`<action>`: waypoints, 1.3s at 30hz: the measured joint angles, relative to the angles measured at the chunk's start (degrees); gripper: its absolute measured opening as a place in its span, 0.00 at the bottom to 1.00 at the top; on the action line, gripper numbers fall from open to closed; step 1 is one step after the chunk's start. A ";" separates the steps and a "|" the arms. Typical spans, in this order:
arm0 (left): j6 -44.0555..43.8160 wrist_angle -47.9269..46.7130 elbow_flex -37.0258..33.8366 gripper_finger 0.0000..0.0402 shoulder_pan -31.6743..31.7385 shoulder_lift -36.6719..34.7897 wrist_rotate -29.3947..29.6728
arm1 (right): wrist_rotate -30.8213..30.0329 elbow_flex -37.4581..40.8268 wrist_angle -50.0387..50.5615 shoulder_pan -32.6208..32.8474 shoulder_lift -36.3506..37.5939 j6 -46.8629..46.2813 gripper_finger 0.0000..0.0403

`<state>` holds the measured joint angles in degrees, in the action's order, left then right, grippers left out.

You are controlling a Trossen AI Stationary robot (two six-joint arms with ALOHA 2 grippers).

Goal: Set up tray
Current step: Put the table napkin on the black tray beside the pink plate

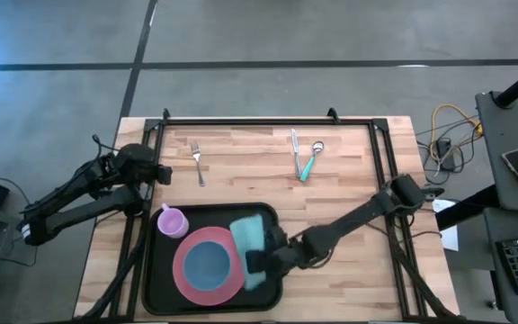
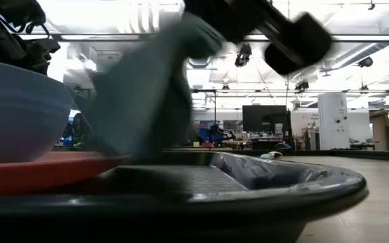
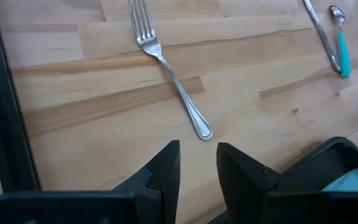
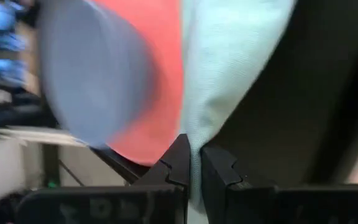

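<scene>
The black tray (image 1: 156,288) lies on the near-left part of the wooden table (image 1: 349,180). On it sit a pink plate (image 1: 187,277) carrying a blue bowl (image 1: 207,262), a small purple cup (image 1: 171,221) at the tray's far-left corner, and a pale teal cloth (image 1: 250,236) along its right side.

The right pincer (image 4: 194,163) is over the tray's right side, its fingers pressed together on the teal cloth, pinching it just beside the plate; in the low view the cloth hangs down from the pincer onto the tray.

The left pincer (image 3: 197,163) hovers above the table's far-left part with its 2 fingers slightly spread and nothing between them, near the handle end of a fork (image 1: 197,162). Farther right on the table lie a knife (image 1: 294,151) and a teal-handled spoon (image 1: 310,160).
</scene>
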<state>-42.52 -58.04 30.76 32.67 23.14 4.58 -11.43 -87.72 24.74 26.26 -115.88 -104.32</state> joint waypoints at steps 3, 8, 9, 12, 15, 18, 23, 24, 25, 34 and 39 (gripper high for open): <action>0.00 0.00 -0.02 0.22 0.00 -0.05 0.00 | 3.87 0.20 -1.35 1.39 -3.21 -4.93 0.03; 0.00 -0.01 -0.02 0.22 0.00 -0.09 -0.07 | 3.29 -0.88 -3.00 3.79 -6.54 -11.26 0.03; 0.00 -0.01 -0.02 0.22 0.00 -0.09 -0.07 | 2.66 -1.52 -2.08 4.13 -6.75 -12.63 0.03; 0.00 -0.02 -0.02 0.22 0.00 -0.09 -0.15 | 0.54 -3.12 5.27 4.96 -6.91 -15.61 0.03; 0.00 -0.02 -0.02 0.22 0.00 -0.09 -0.19 | -1.82 -4.00 12.39 5.59 -6.58 -17.84 0.03; 0.00 -0.02 -0.02 0.22 0.00 -0.09 -0.19 | -1.55 -4.25 13.14 5.73 -6.02 -17.75 0.03; 0.00 -0.02 -0.02 0.22 0.00 -0.09 -0.20 | -0.50 -4.56 10.74 5.62 -7.07 -18.35 0.03; 0.00 -0.02 -0.02 0.22 0.00 -0.09 -0.19 | -0.51 -4.83 10.74 5.62 -7.30 -18.47 0.03; 0.00 -0.02 -0.02 0.22 0.00 -0.09 -0.20 | -0.49 -5.35 10.85 5.62 -7.60 -18.51 0.03; 0.00 -0.03 -0.02 0.22 0.00 -0.08 -0.17 | 1.91 -8.55 22.94 5.75 -8.08 -21.42 0.03; 0.00 -0.02 -0.02 0.22 0.00 -0.04 -0.17 | 2.00 -8.95 17.74 5.39 -8.06 -19.05 0.03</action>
<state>-42.52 -58.06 30.74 32.67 23.10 4.40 -9.43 -96.68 42.49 31.65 -123.94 -123.36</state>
